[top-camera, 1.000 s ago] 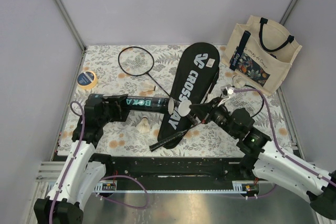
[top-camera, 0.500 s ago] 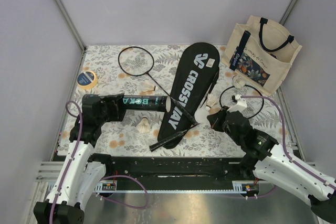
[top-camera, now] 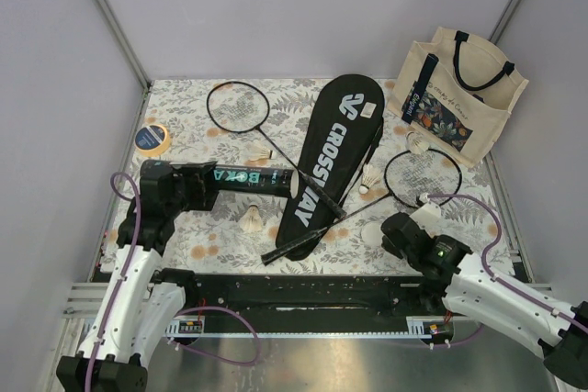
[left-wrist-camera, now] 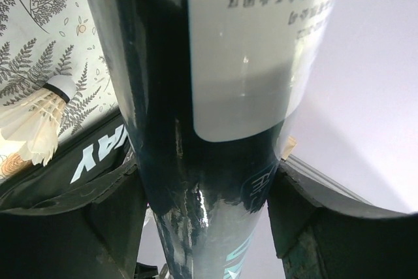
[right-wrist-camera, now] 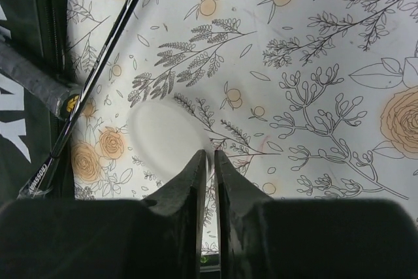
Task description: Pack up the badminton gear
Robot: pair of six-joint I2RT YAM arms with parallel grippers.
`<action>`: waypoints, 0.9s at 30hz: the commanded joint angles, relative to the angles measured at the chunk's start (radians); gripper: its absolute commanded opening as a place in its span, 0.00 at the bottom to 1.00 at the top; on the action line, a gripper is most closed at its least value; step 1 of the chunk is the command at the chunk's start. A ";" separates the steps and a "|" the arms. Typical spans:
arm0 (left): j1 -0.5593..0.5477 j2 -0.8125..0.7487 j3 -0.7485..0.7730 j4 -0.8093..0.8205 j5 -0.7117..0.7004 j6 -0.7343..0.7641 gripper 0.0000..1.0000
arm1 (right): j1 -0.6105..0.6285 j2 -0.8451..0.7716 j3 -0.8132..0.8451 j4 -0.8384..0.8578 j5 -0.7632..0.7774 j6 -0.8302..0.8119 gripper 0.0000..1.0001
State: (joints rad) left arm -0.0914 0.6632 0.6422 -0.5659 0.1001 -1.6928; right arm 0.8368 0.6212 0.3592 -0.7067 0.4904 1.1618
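The right gripper has swung back from the mouth of the black tube to the lower right. Its claw is a bare slit at the rim of the white cap on the cloth (pinched or released, I cannot tell), so capping looks postponed. The left gripper clamps the tube at left centre. It reads "BOKA" in teal, and the bag at mid-frame reads "CROSSWAY".
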 commanded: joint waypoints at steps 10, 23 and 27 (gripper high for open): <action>0.068 0.104 0.039 0.144 0.139 0.133 0.31 | -0.002 -0.020 0.055 0.258 0.133 -0.357 0.46; 0.151 0.104 -0.062 0.106 0.412 0.165 0.27 | -0.347 0.414 0.518 0.307 -0.387 -0.956 0.61; 0.151 0.078 -0.059 0.064 0.418 0.189 0.27 | -0.424 0.592 0.648 0.256 -0.487 -1.021 0.64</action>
State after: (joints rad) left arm 0.0544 0.7822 0.5735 -0.5243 0.4446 -1.5356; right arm 0.4789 1.0878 0.8944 -0.3950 0.2008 0.2874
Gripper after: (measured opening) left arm 0.685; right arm 0.629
